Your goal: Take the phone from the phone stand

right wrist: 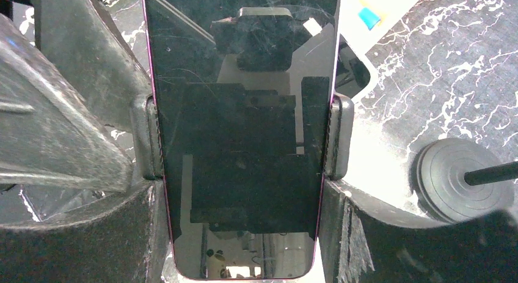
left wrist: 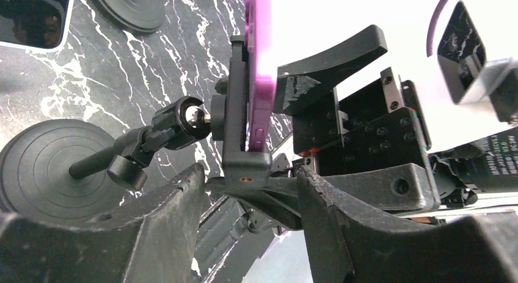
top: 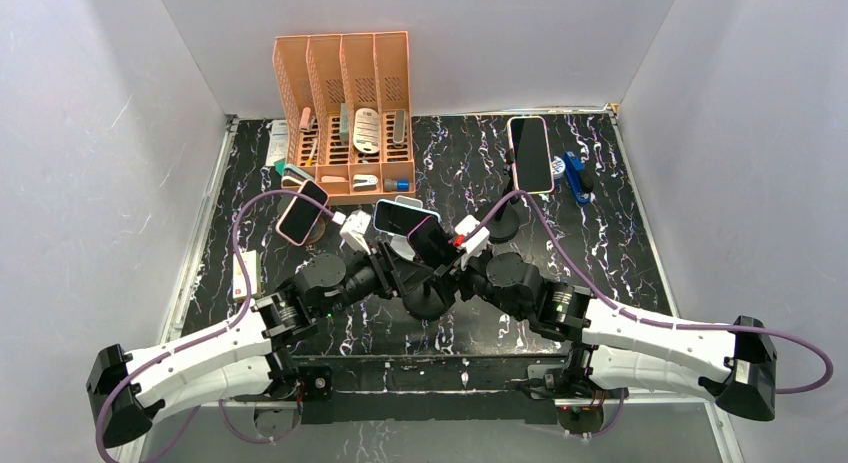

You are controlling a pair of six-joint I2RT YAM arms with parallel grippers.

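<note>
**Both end effectors on the stand-mounted phone, mid-bench**

The phone (right wrist: 244, 142) sits upright in the phone stand (left wrist: 235, 130) near the middle of the bench (top: 600, 253), screen facing the right wrist camera. The stand's side clamps are on both of its long edges.

The right end effector (right wrist: 241, 197) comes in from 4 o'clock in the top view. Its fingers (right wrist: 379, 240) are set wide, one at each long edge of the phone just under the side clamps, with almost no gap showing. I cannot tell whether it is really pinching.

The left end effector (left wrist: 247, 185) comes in from 8 o'clock. Its fingers (left wrist: 153, 228) are spread and straddle the lower foot of the stand's cradle, close on both sides, and it holds nothing. Contact with the cradle is unclear. The phone's magenta edge stands above it, edge-on in the left wrist view.

Around the phone in the top view:
- A second phone (top: 303, 213) stands at 10 o'clock.
- An orange organiser (top: 345, 93) is at 11 o'clock.
- A third phone (top: 530, 153) is well apart at 1 o'clock.
</note>
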